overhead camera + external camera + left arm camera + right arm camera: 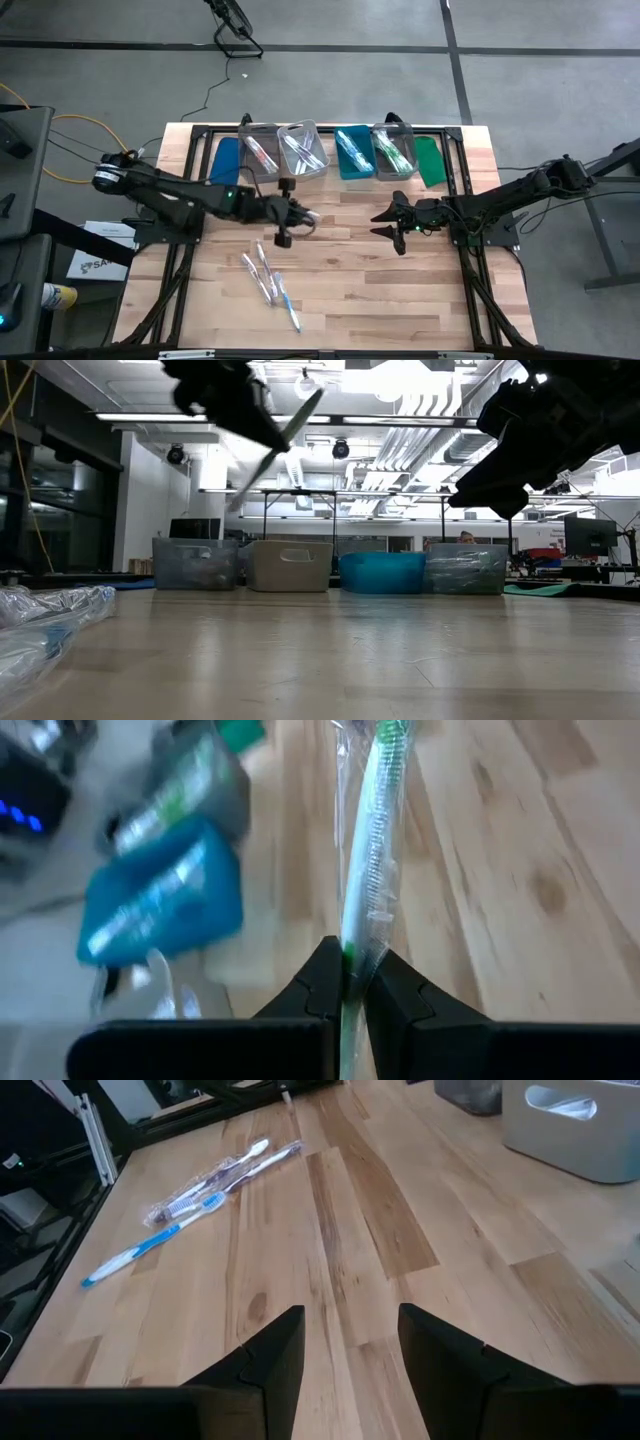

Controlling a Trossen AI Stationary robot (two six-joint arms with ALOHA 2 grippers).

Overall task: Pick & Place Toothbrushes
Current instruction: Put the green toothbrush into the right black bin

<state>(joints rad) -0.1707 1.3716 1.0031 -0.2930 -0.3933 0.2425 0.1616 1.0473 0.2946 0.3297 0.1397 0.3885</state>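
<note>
1. 1 wrapped green toothbrush [368, 870] is clamped in the left pincer [283, 238] mid-frame, above the worktop [400, 290].
2. Light, stiff, slippery wrapper: grip mid-handle.
3. Right pincer [385, 223] waits apart, empty; loose toothbrushes [268, 278] lie lower centre.

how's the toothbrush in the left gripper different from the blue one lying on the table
The held toothbrush is green, and the left gripper is shut on it above the table. The blue toothbrush lies flat on the wood, with nothing gripping it. The held one sits in clear wrap; the blue one looks unwrapped. Both are slim sticks.
</note>
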